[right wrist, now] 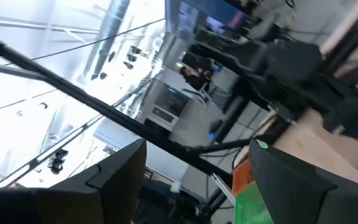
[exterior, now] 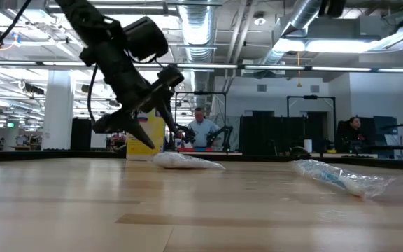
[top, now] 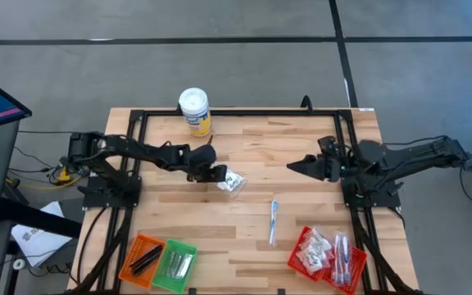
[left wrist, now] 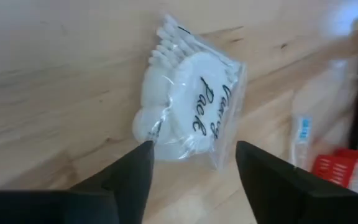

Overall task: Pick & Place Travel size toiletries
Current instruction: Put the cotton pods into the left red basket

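A clear sachet (left wrist: 188, 112) holding white pads and cotton swabs, with black script on it, lies flat on the wooden table (top: 252, 139) near its middle. My left gripper (left wrist: 192, 152) is open and slants down at the sachet (top: 233, 182) from the table's left. Its fingertips (exterior: 145, 143) hang above the sachet, clear of it. A slim wrapped stick (top: 274, 223) lies nearer the front edge. My right gripper (top: 293, 166) waits open, raised above the table's right half, with nothing between its fingers (right wrist: 120, 177).
A white-lidded yellow canister (top: 195, 111) stands at the far edge. Orange (top: 142, 254) and green (top: 174, 264) baskets sit at the front left. Two red baskets (top: 328, 256) with several sachets and sticks are at the front right. Black frame rails run along the table's sides.
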Tool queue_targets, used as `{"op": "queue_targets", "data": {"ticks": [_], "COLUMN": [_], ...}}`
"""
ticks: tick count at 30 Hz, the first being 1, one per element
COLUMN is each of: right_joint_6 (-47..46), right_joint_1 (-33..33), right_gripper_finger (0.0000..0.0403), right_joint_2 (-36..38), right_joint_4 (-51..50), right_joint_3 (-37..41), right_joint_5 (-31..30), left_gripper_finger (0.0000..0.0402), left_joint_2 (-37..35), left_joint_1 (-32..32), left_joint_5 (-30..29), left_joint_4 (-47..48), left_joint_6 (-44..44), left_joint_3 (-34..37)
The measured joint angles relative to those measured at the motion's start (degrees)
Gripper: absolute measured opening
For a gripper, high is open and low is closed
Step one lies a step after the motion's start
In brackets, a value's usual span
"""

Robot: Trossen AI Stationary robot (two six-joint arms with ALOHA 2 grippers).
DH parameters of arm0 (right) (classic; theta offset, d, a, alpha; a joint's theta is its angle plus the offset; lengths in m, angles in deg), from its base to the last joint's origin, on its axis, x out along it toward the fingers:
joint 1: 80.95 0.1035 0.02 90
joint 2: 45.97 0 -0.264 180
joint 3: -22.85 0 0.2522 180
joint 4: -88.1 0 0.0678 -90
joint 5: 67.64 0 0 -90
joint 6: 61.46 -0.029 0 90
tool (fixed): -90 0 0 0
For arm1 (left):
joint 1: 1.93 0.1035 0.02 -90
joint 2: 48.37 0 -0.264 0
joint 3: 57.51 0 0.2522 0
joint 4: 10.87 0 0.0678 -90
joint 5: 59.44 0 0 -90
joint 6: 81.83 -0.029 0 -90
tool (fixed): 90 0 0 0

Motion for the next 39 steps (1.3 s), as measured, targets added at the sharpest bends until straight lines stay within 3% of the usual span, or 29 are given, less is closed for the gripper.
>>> {"op": "queue_targets", "data": {"ticks": [4, 10, 26, 39], "right_joint_6": [2.6, 3.4, 3.6, 3.6], "right_joint_1": [0.0, -0.1, -0.1, -1.1], "right_gripper_finger": [0.0276, 0.0276, 0.0276, 0.0276], "right_joint_2": [0.0, 0.0, -0.1, -0.1], "right_joint_4": [3.5, 4.0, 3.9, 3.9], "right_joint_3": [0.0, 0.0, 0.0, 0.0], "right_joint_5": [-0.1, -0.5, -2.5, -3.2], "left_gripper_finger": [0.0239, 0.0236, 0.0232, 0.0232], "left_joint_2": [0.0, 0.0, 0.0, 0.0], "left_joint_1": [0.6, 0.9, 3.4, 4.3], "left_joint_5": [0.8, 0.8, -0.6, 2.4], "left_joint_4": [-5.8, -6.1, -9.2, -11.2], "left_joint_6": [2.0, 1.6, -4.0, -5.3], "left_joint_3": [3.2, 5.8, 6.2, 7.7]}}
